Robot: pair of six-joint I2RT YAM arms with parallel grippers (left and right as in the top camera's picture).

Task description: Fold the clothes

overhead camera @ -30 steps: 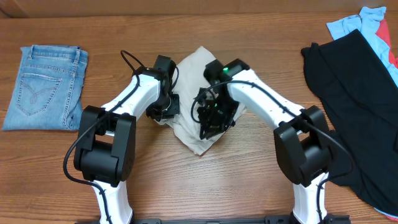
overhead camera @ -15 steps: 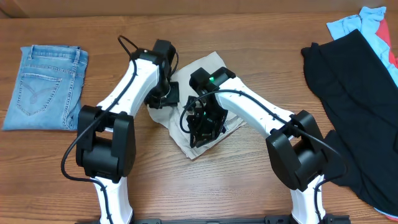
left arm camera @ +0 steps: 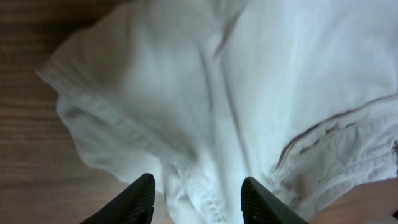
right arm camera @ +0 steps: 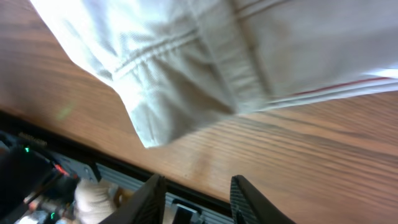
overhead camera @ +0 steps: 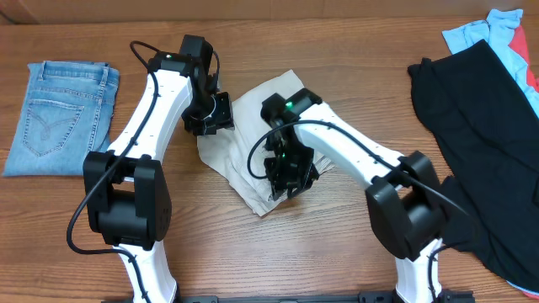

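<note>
The clothes are one pair of pale beige shorts (overhead camera: 251,172), lying bunched and partly folded in the middle of the table. My left gripper (overhead camera: 219,114) hovers over their upper left part. In the left wrist view it (left arm camera: 198,186) is open, with rumpled cloth (left arm camera: 205,93) and a seamed edge below the gap, not pinched. My right gripper (overhead camera: 290,177) hangs over the shorts' right side. Its wrist view shows it (right arm camera: 199,182) open over bare wood, with a hemmed corner of the shorts (right arm camera: 180,81) just ahead of the fingertips.
Folded blue jeans (overhead camera: 63,114) lie at the far left. A large black garment (overhead camera: 480,126) covers the right side, with light blue and red cloth (overhead camera: 493,29) behind it. The table's front edge and a metal rail (right arm camera: 124,180) show in the right wrist view.
Both grippers have opened and let go of the shorts. The left arm has drawn back toward the far left. The shorts have spread a little wider and lie flatter.
</note>
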